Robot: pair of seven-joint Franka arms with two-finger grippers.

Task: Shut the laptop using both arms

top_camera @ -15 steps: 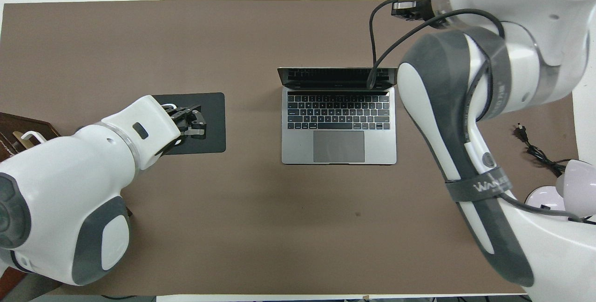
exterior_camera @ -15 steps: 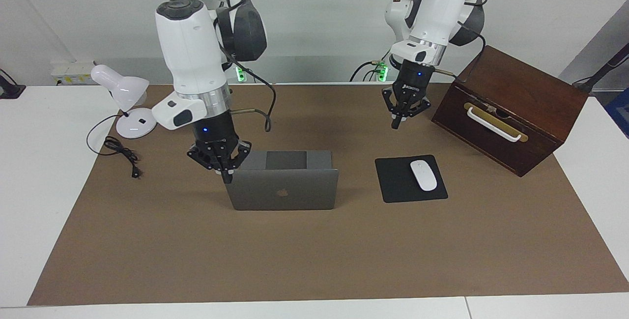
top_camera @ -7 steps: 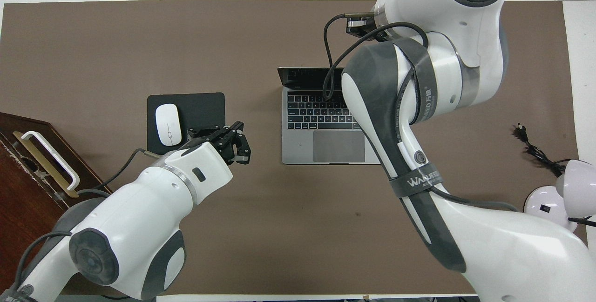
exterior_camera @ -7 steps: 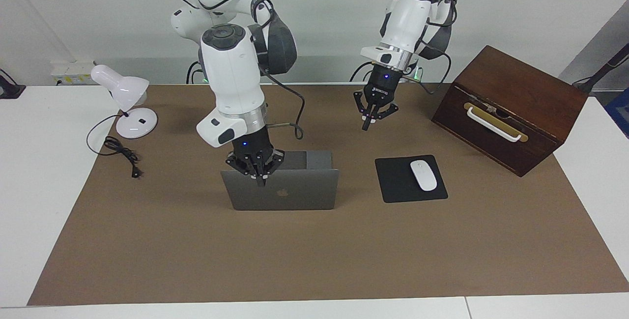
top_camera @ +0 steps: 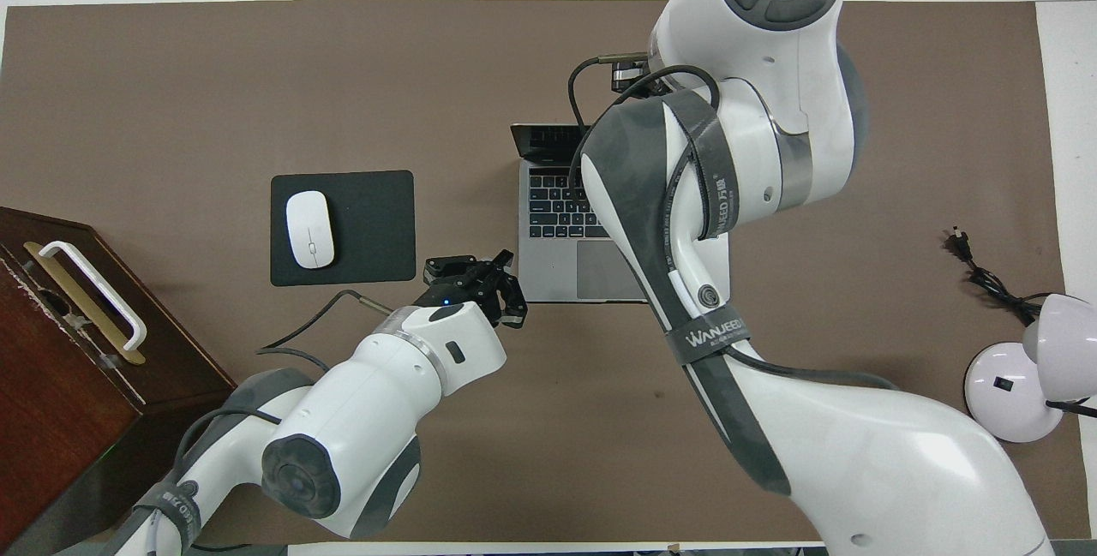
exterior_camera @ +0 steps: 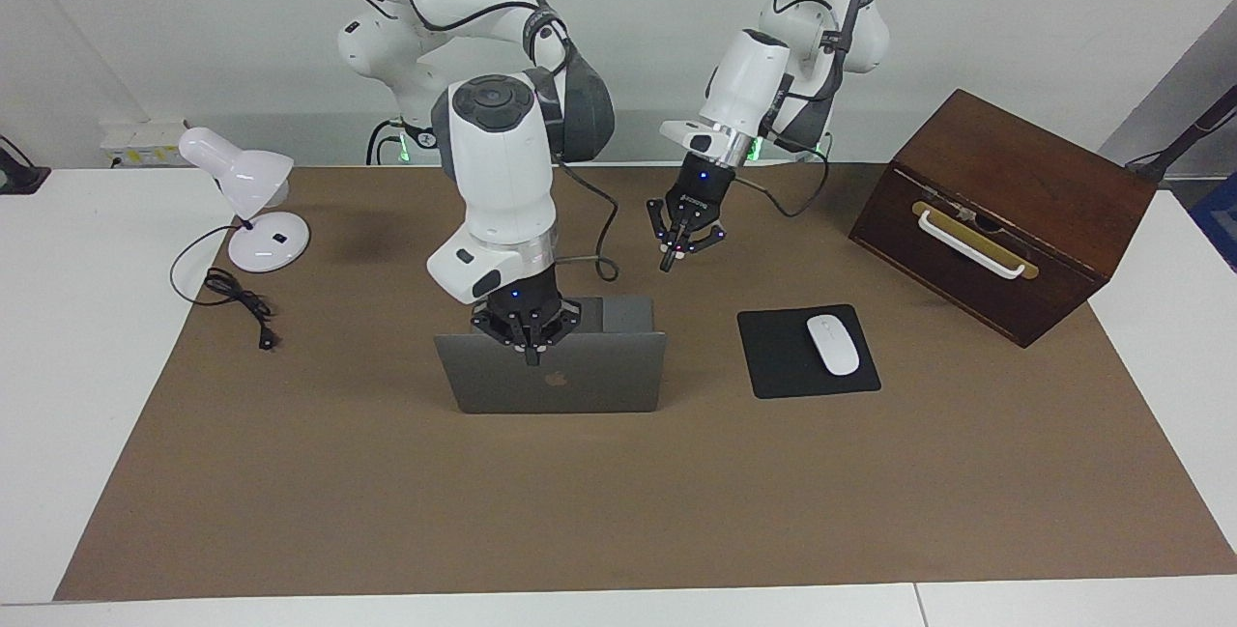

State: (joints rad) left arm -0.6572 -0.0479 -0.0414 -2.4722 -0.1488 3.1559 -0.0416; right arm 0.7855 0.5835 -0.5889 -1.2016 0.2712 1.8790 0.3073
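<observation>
The brown mat (exterior_camera: 580,511) lies bare from the laptop (exterior_camera: 580,381) out to the table's edge farthest from the robots. Toward the left arm's end, the mousepad (exterior_camera: 807,352) with its mouse (exterior_camera: 832,344) and the wooden box (exterior_camera: 1005,212) narrow the way; the lamp (exterior_camera: 246,207) and cord (exterior_camera: 237,303) crowd the right arm's end. The right gripper (exterior_camera: 531,356) seems to touch the raised lid's top edge; the left gripper (exterior_camera: 669,265) hangs over bare mat beside the laptop

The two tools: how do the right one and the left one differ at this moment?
The right tool is at the top edge of the open laptop's lid, while the left tool hangs over the brown mat beside the laptop, touching nothing. The right tool points straight down; the left one is tilted. Both are shut and hold nothing.
</observation>
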